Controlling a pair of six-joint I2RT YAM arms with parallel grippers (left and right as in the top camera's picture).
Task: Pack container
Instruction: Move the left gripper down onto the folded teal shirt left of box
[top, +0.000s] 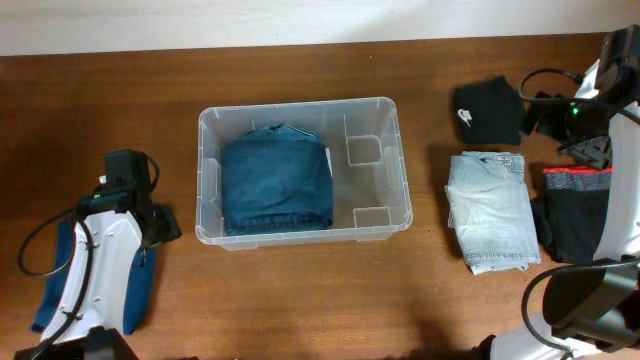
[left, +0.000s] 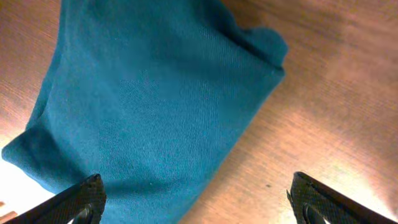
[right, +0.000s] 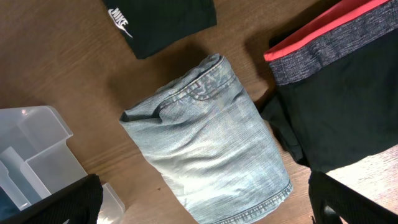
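Note:
The clear plastic container (top: 382, 115) stands mid-table with folded dark blue jeans (top: 275, 185) in its left part; a corner of it shows in the right wrist view (right: 31, 155). My left gripper (left: 196, 205) is open and empty, hovering over a folded teal garment (left: 143, 99) that lies at the table's left (top: 140, 290). My right gripper (right: 205, 208) is open and empty above folded light blue jeans (right: 205, 149), which lie right of the container (top: 490, 210).
A black garment with a white logo (top: 488, 110) lies at the back right, also in the right wrist view (right: 161, 18). A black garment with a red-and-grey band (top: 575, 215) lies right of the light jeans. Cables hang by the right arm (top: 545, 80).

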